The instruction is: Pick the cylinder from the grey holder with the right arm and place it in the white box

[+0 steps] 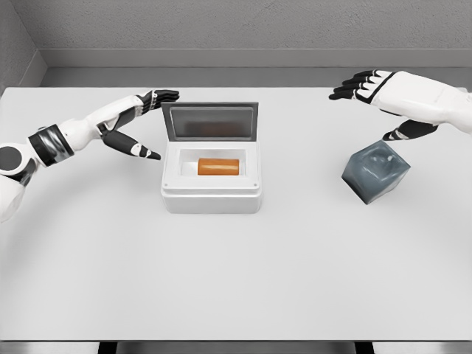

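An orange cylinder (218,167) lies on its side inside the white box (212,200), whose grey lid (210,120) stands open at the back. The grey holder (375,171), a dark translucent block, sits tilted on the table to the right and nothing shows in it. My right hand (369,88) hovers above and behind the holder, fingers spread, holding nothing. My left hand (144,122) is just left of the box beside the lid, fingers spread and not touching the box.
The white table (236,280) spans the view, with its front edge near the bottom. A grey wall runs along the back.
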